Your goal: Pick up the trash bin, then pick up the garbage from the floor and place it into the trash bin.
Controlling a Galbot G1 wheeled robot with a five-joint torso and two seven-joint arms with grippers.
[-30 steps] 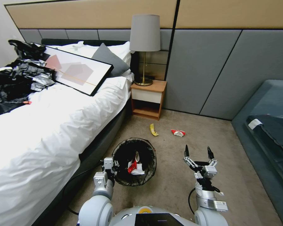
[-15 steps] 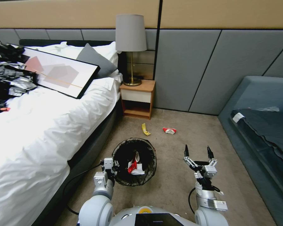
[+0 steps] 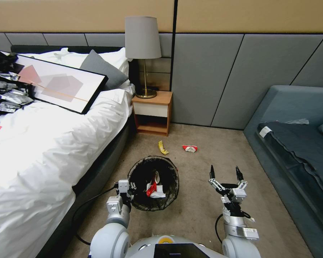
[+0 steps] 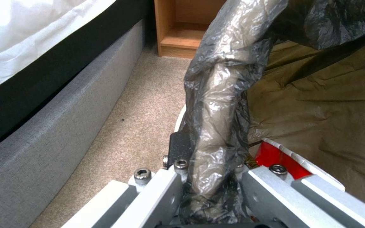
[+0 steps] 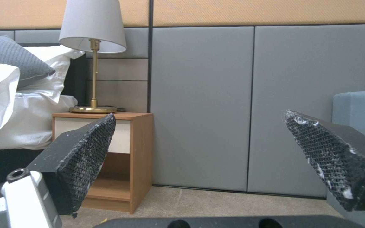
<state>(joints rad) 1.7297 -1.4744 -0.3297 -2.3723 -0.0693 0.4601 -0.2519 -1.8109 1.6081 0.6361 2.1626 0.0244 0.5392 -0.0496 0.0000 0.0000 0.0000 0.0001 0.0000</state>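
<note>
The left gripper (image 3: pixel 127 190) pinches the rim of the small round bag-lined trash bin (image 3: pixel 153 183) at lower centre, keeping it close for drops. The right gripper (image 3: pixel 224 176), fingers spread wide at lower right, looks ready for the yellow banana peel (image 3: pixel 163 147) and red-and-white wrapper (image 3: pixel 190 148) mid-frame on the carpet.

Readable text: none anywhere I can make out.
Red-and-white wrapper (image 3: pixel 190 148) on the floor: print too small to read.
White tag (image 3: pixel 264 131) on the sofa: blank from here.
Sticker on right arm (image 3: pixel 250 233): illegible.
</note>
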